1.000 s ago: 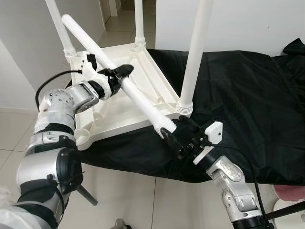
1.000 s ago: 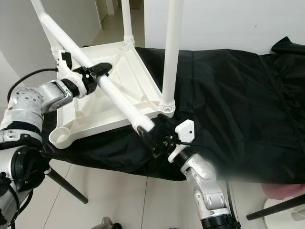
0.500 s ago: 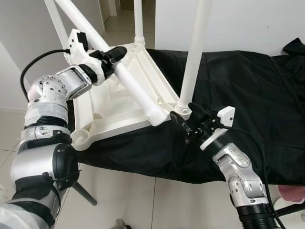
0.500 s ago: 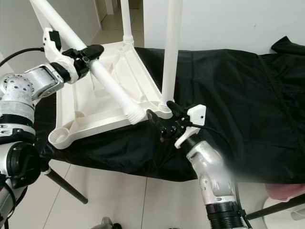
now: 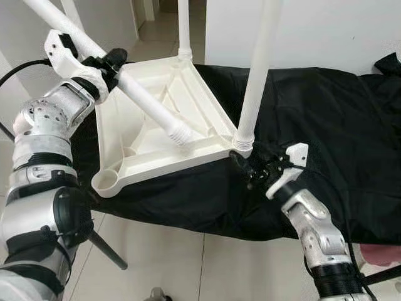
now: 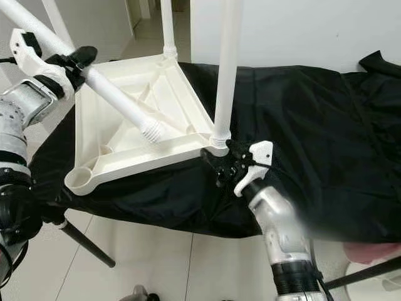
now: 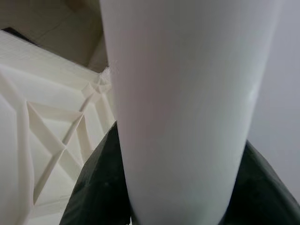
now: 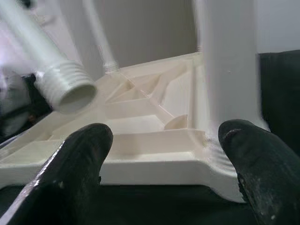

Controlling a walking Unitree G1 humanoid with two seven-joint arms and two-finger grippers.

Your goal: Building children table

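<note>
Spreading wide, right gripper (image 5: 245,168) fingers (image 8: 84,154) are hovering apart from the upturned tabletop (image 5: 156,125), just before its corner. Beyond, left gripper (image 5: 111,61) fingers (image 7: 98,187) are clamping the loose leg (image 5: 141,100), threaded end (image 8: 65,89) hanging over the tabletop's underside.

2 silver arms, black elbow joints, white wrist housings, black fingers (image 8: 79,173), black cables

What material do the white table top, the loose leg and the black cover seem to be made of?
Table top: probably moulded plastic, cream, slightly glossy, with ribs underneath.
Loose leg, held by the left gripper: likely the same plastic, smooth tube with threaded end.
Black cover: thin fabric, wrinkled, faint sheen, possibly nylon.
</note>
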